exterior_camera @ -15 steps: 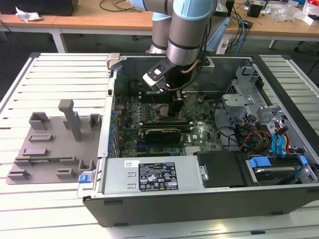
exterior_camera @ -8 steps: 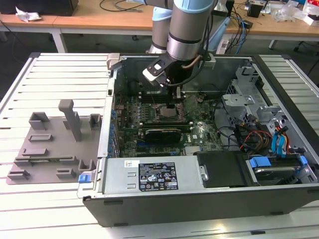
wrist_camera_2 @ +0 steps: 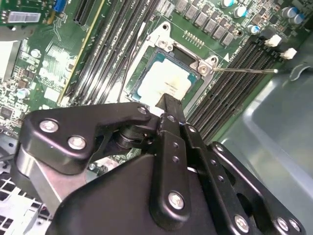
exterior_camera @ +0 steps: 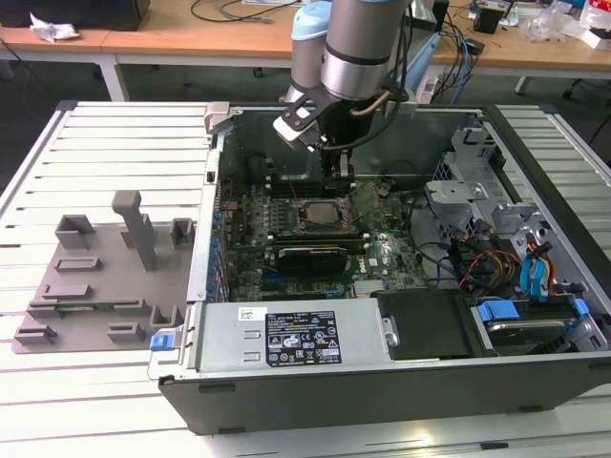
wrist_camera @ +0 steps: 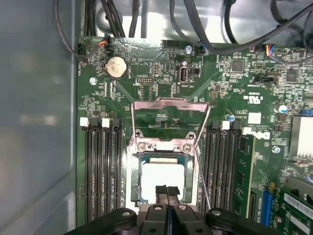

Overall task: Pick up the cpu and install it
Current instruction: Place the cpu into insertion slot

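Silvery cpu (wrist_camera: 157,174) sits socketed, partly hidden behind the closed-together pincer (wrist_camera: 167,188).

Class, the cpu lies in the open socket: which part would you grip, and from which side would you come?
The cpu is probably best taken by two opposite edges, coming straight down from above. It lies flat in the socket, whose frame hems its sides, and the load plate is swung open, leaving its top uncovered.

Print on the white label (exterior_camera: 301,339) illegible

Silvery-white metal-topped cpu (wrist_camera: 164,177)
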